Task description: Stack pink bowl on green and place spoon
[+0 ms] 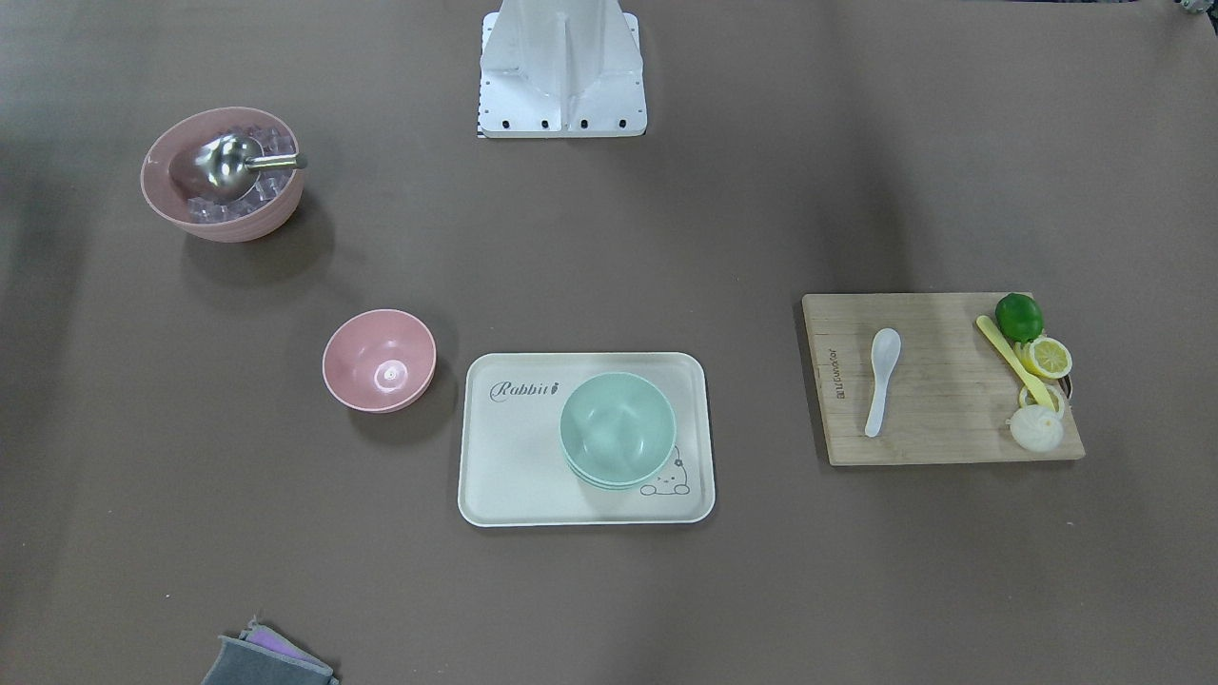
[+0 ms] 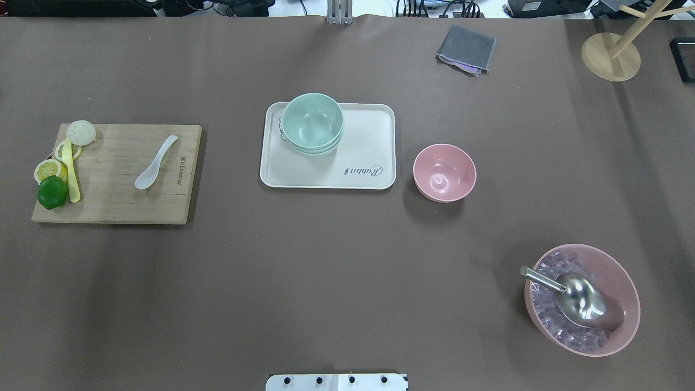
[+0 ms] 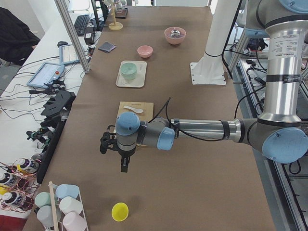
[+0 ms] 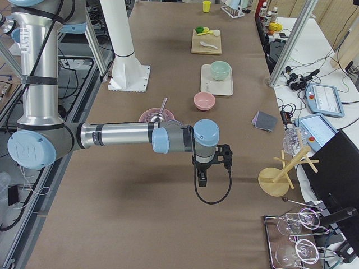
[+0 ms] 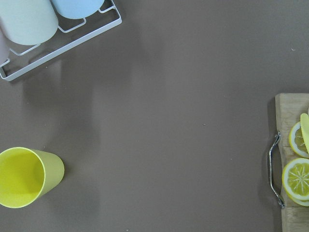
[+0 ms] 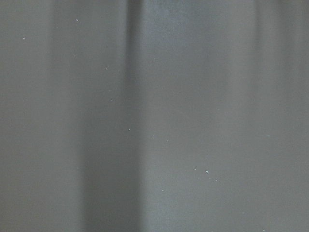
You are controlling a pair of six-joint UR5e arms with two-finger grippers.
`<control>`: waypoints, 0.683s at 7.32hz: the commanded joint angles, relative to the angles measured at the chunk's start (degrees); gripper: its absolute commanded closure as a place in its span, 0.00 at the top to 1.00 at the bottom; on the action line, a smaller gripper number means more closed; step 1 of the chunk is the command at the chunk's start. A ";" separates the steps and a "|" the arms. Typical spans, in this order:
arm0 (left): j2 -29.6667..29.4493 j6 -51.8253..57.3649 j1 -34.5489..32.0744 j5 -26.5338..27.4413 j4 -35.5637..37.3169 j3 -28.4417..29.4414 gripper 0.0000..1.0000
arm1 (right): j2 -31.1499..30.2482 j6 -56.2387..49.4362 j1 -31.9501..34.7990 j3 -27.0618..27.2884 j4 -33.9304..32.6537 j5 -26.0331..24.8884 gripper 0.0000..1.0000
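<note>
Covering the long bench (image 2: 336, 282) in matte brown; crowding the white side desk (image 4: 317, 53) with cables (image 4: 295, 78) and a tablet (image 4: 321, 98).

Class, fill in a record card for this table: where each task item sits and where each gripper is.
small pink bowl: upright on the table, beside the tray
green bowls: stacked on the tray
white spoon: lying on the cutting board
left gripper: over bare table; open or shut unclear
right gripper: over bare table; open or shut unclear
</note>
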 commanded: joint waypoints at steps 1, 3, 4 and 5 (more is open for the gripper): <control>-1.89 -0.38 2.28 -0.21 -0.24 -0.56 0.98 | 2.23 0.60 -0.55 1.63 4.24 0.42 1.00; -5.05 -0.56 2.91 -0.29 -0.60 -2.74 0.98 | 2.60 1.83 -3.09 -1.08 7.87 0.42 1.00; -5.15 -0.56 3.52 -0.29 -0.60 -2.58 0.98 | 2.69 2.09 -4.84 -3.09 16.85 0.68 1.00; -6.11 -0.82 4.74 -0.21 -0.07 -2.31 0.98 | 4.35 8.10 -8.60 -4.68 20.77 0.68 1.00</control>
